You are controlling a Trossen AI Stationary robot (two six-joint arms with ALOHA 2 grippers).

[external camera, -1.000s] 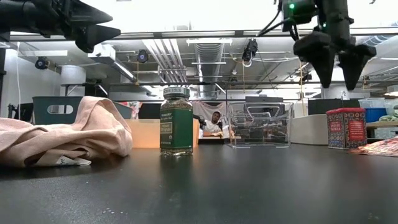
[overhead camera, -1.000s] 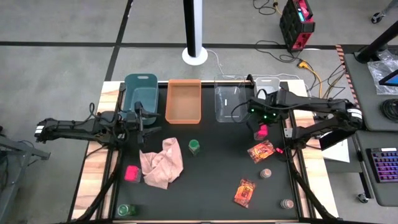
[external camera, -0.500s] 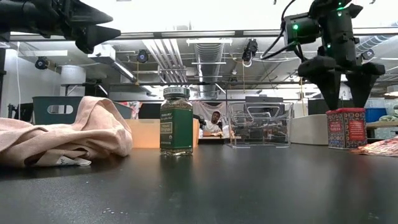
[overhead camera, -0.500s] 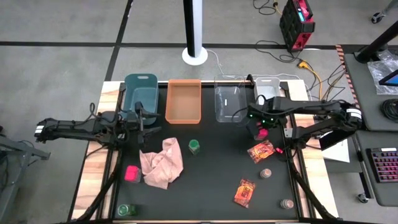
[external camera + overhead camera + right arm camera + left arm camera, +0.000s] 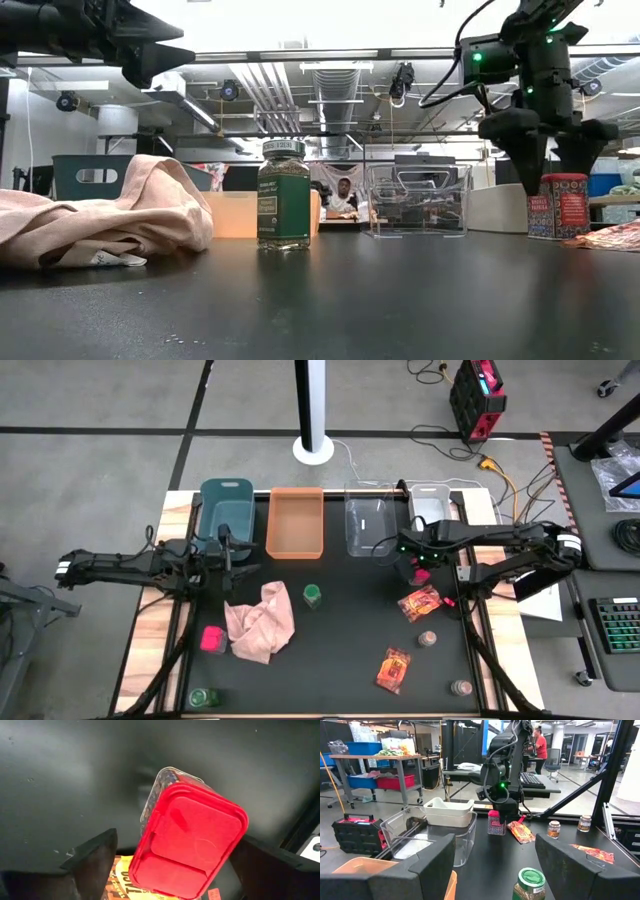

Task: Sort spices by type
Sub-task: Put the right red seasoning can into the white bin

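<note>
Near the clear rectangular plastic bin (image 5: 367, 525) at the table's far side, the right gripper (image 5: 553, 170) stands spread wide around the upright red-lidded boxy spice container (image 5: 559, 205), one finger on each side; contact cannot be confirmed. An orange-brown foil packet (image 5: 419, 603) lies just beside it. From above, the arm hides most of the container. Opposite, the left gripper (image 5: 228, 552) hovers open by the teal bin (image 5: 226, 512).
</note>
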